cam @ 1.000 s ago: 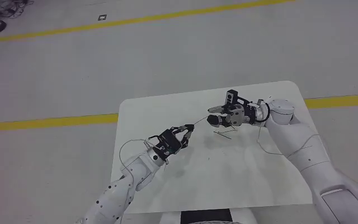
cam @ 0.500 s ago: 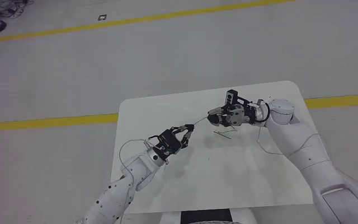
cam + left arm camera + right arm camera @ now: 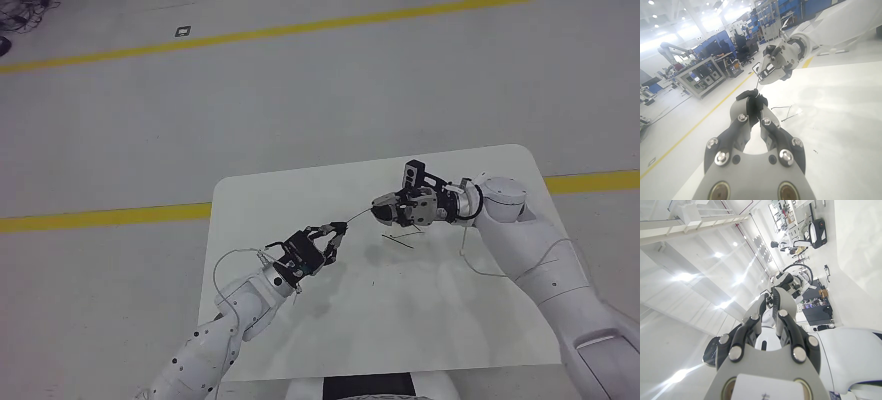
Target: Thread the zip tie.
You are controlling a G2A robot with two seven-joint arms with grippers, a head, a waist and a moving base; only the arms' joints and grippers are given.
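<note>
Left wrist view, nearest first: the left gripper fills the lower middle of the frame, its two dark fingers pressed together on one end of the zip tie. From that pinch the thin black tie rises as a nearly straight line toward the centre of the frame. Just right of the fingertips and a little farther off, a few loose black ties lie flat on the white table, crossing one another. A tiny dark scrap sits alone on the table toward the lower right. Farther up, the right gripper meets the tie's other end. Its fingers are drawn close together with the strand between them, and a short hooked bend of the tie sticks out on their upper left side. Beyond the table edge a yellow floor line runs diagonally across the left half.

Seen from the top view, the left gripper and the right gripper face each other near the middle of the table. The tie is stretched between them above the surface, and the loose ties lie just below the right one.
</note>
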